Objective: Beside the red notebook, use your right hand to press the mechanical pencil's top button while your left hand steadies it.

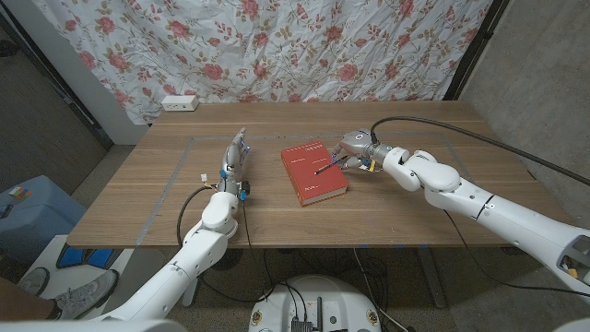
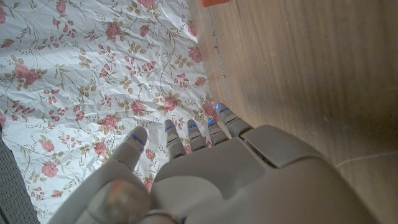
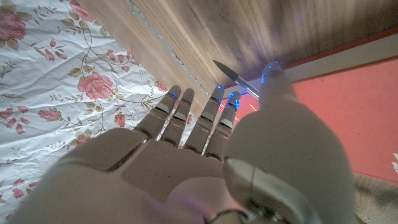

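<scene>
The red notebook [image 1: 311,175] lies closed at the table's middle, and its corner [image 2: 214,2] shows in the left wrist view. My right hand [image 1: 355,146] hovers over the notebook's right edge and pinches the dark mechanical pencil [image 1: 327,167], which slants down over the cover. In the right wrist view the pencil [image 3: 236,77] sticks out between the thumb and the fingertips, above the notebook [image 3: 348,106]. My left hand [image 1: 235,161] stands on its edge left of the notebook, fingers straight and apart, holding nothing. Its fingers [image 2: 199,134] point toward the table's far side.
A white power strip [image 1: 180,103] lies at the table's back left corner. Thin tape lines [image 1: 171,189] mark a rectangle on the wood. A black cable [image 1: 442,129] runs along the right arm. A floral cloth [image 1: 277,46] hangs behind the table.
</scene>
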`<action>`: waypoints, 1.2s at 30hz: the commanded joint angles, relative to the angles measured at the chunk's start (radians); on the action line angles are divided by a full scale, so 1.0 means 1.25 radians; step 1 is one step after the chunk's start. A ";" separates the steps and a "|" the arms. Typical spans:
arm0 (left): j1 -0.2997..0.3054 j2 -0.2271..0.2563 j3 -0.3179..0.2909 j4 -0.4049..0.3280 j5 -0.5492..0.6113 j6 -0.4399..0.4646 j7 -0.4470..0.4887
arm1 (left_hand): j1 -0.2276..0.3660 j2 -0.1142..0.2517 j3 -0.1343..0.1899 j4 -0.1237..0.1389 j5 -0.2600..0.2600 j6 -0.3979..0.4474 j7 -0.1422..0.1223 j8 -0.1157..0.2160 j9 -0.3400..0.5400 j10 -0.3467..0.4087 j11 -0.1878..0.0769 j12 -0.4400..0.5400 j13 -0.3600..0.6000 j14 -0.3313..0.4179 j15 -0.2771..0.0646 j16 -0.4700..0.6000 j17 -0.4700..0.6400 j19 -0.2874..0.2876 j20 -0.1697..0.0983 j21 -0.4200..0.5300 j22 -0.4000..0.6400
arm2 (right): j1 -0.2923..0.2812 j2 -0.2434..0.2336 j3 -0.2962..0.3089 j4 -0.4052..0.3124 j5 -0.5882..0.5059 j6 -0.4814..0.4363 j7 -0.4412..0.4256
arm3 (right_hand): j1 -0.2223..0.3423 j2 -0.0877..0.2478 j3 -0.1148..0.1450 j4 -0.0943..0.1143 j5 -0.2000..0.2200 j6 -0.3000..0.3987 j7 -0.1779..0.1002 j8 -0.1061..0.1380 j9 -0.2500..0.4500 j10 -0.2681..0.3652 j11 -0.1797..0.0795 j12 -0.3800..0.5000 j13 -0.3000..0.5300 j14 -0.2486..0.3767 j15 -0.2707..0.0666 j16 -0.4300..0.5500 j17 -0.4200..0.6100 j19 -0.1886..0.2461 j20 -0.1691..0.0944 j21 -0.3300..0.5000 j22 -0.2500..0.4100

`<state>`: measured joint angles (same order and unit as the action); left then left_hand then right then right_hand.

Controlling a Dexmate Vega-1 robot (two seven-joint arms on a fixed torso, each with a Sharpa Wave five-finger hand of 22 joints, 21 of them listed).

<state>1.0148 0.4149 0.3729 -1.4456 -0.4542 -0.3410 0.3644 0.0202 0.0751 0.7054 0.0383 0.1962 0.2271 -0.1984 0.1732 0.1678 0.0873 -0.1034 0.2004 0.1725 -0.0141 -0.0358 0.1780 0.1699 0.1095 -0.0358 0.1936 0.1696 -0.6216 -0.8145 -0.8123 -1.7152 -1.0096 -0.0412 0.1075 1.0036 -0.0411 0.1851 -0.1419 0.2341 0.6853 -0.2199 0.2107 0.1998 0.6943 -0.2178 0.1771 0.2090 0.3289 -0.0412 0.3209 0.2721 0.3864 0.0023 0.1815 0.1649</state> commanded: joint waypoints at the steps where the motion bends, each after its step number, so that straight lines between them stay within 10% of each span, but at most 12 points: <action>1: -0.002 0.006 -0.006 0.015 -0.004 -0.016 -0.014 | -0.005 0.056 0.003 0.004 -0.001 0.004 -0.001 0.004 0.002 0.006 -0.004 -0.003 0.002 0.006 -0.066 0.002 0.002 0.007 -0.011 0.004 0.003 | 0.015 -0.007 -0.001 0.001 -0.010 0.018 0.029 | -0.005 0.000 0.003 -0.004 0.009 -0.021 -0.002 -0.004 0.001 -0.021 0.000 0.000 -0.002 -0.019 -0.064 -0.012 0.002 -0.013 0.001 0.000 0.003; 16: -0.007 0.017 -0.014 0.039 -0.011 -0.046 -0.045 | -0.005 0.056 0.006 0.007 -0.001 0.008 0.001 0.005 0.002 0.012 -0.003 -0.002 0.002 0.011 -0.067 0.002 0.002 0.012 -0.009 0.005 0.003 | 0.042 -0.026 0.019 0.012 0.039 0.094 0.048 | -0.044 -0.001 0.002 0.009 0.032 -0.124 -0.002 -0.014 -0.004 -0.133 0.000 -0.001 -0.010 -0.074 -0.034 -0.049 0.001 -0.062 0.027 -0.002 0.002; 36: -0.019 -0.010 -0.030 0.101 -0.030 -0.144 -0.079 | 0.000 0.060 0.015 0.009 0.000 0.011 0.012 0.003 0.001 0.020 -0.001 -0.004 0.003 0.021 -0.064 -0.001 0.000 0.023 -0.008 0.005 0.003 | 0.031 -0.047 0.108 0.037 0.265 0.140 0.090 | -0.073 0.021 0.003 0.020 0.034 -0.149 -0.001 -0.008 -0.004 -0.195 0.001 -0.004 -0.014 -0.096 -0.056 -0.062 -0.002 -0.056 0.009 0.006 0.002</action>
<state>0.9968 0.4271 0.3486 -1.3646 -0.4659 -0.4534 0.2922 0.0202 0.0751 0.7151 0.0480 0.1963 0.2371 -0.1882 0.1732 0.1679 0.1122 -0.1038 0.2004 0.1749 0.0179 -0.0320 0.1780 0.1680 0.1365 -0.0376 0.1996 0.1696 -0.5555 -0.8617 -0.7374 -1.6791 -0.8270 0.1260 0.2147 0.9092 -0.0222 0.1894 -0.1210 0.2746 0.5049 -0.2253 0.1953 0.1953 0.4635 -0.2167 0.1769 0.1906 0.2105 -0.0393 0.2466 0.2697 0.3086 0.0231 0.1812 0.1649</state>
